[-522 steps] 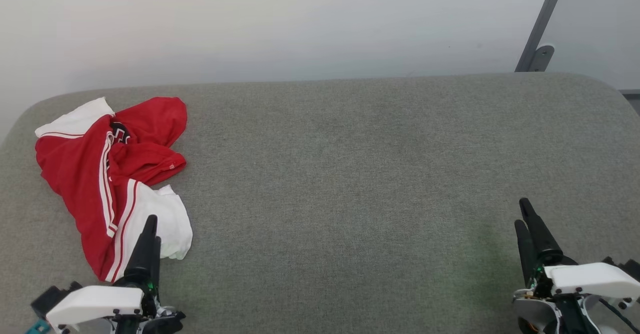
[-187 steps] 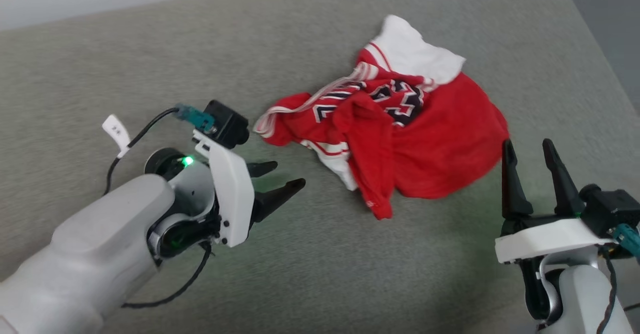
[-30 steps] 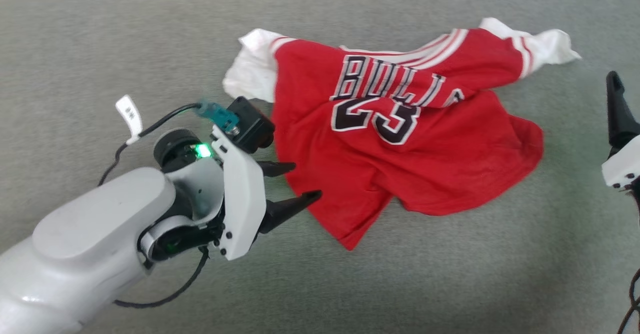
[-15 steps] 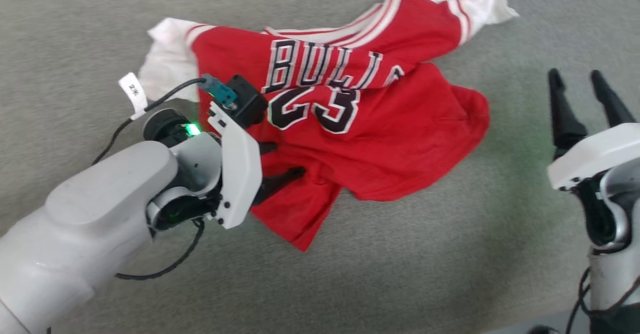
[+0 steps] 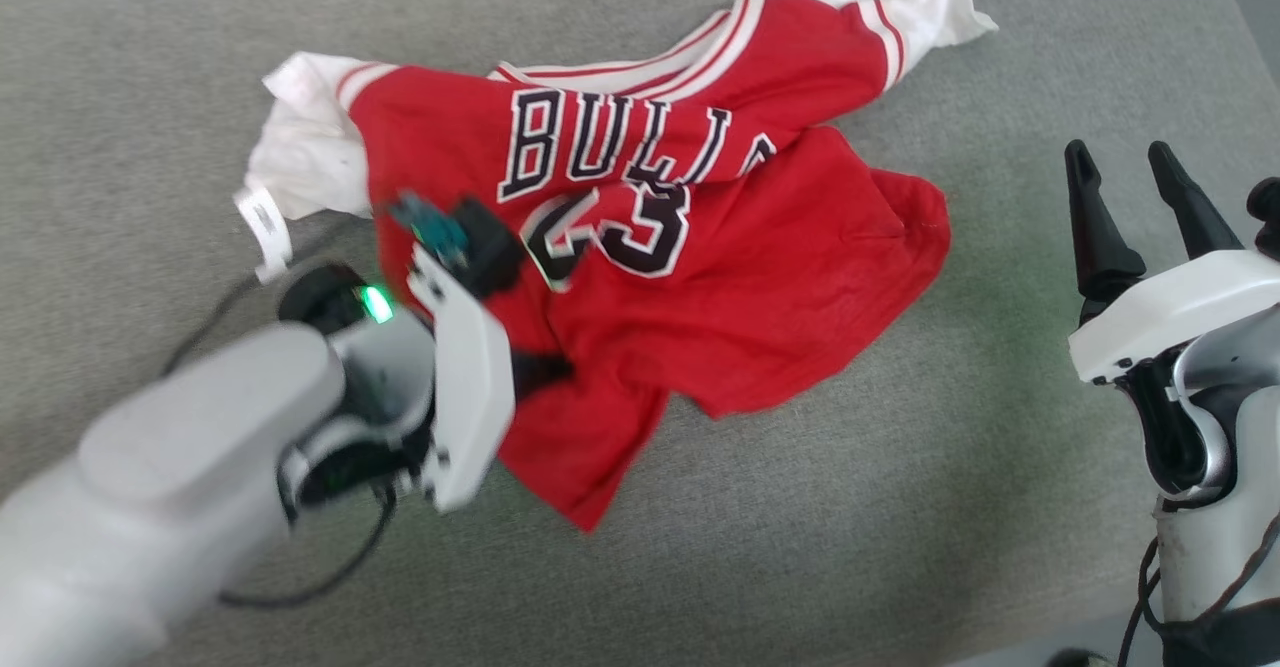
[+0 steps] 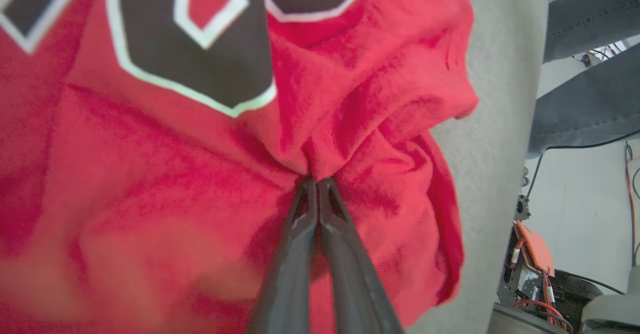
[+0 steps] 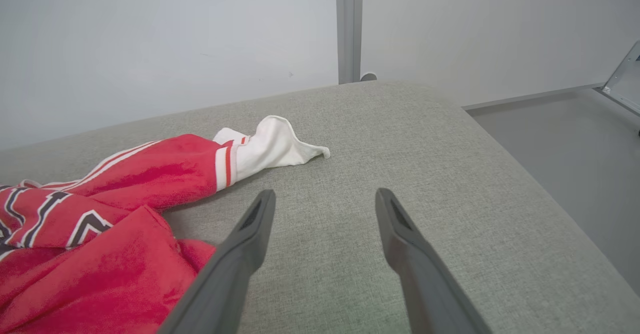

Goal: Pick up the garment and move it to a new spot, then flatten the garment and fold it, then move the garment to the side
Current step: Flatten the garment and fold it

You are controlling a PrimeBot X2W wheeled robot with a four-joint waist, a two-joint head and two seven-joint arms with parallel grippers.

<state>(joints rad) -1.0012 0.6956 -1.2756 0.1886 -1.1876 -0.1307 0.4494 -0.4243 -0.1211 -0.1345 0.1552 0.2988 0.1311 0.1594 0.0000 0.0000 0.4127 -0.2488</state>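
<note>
Head view has the red Bulls jersey (image 5: 760,277) lying rumpled and front-up on the grey fabric surface (image 5: 900,507). Its black-and-white lettering (image 5: 620,147) is readable. One white sleeve (image 5: 300,157) is bunched at the jersey's left end, and the other sleeve (image 5: 930,7) trails off its far right corner.

The left arm comes in low from the jersey's left side. Its pale forearm (image 5: 180,487) slants up toward the cloth and looks blurred, with a green light (image 5: 376,302) glowing at the wrist. The left claw (image 5: 555,372) sits on the jersey's lower half, just below the number.

From the left wrist view, the left claw (image 6: 315,181) has its two dark fingers pressed together on a pinch of the jersey (image 6: 150,174), and creases fan out from the tips.

The right arm stands upright off the jersey's right edge, apart from it. The right claw (image 5: 1118,157) points away from the robot, its fingers spread wide with nothing between them.

In the right wrist view, the right claw (image 7: 325,194) is held over bare surface (image 7: 425,138). The jersey (image 7: 100,254) lies to its left.
</note>
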